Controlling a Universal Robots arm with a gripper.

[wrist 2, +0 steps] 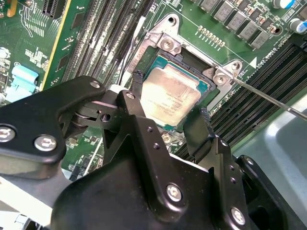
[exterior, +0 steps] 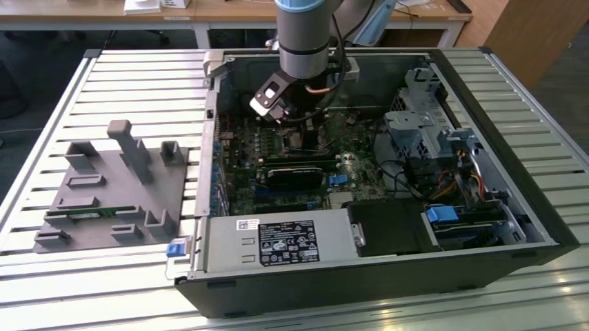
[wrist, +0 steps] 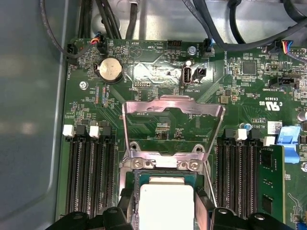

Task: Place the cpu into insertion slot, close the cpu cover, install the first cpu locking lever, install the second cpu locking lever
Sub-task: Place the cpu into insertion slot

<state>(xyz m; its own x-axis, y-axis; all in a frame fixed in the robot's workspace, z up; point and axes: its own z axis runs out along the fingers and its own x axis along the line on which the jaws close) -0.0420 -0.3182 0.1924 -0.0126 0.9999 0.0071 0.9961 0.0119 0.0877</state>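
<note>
- Fingers of your end effector stand open over the cpu, which rests in the insertion slot.
- Your cpu cover stands tilted back, leaving that slot open.

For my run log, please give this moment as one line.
gripper: low over cpu | cpu: in insertion slot | cpu cover: open
</note>
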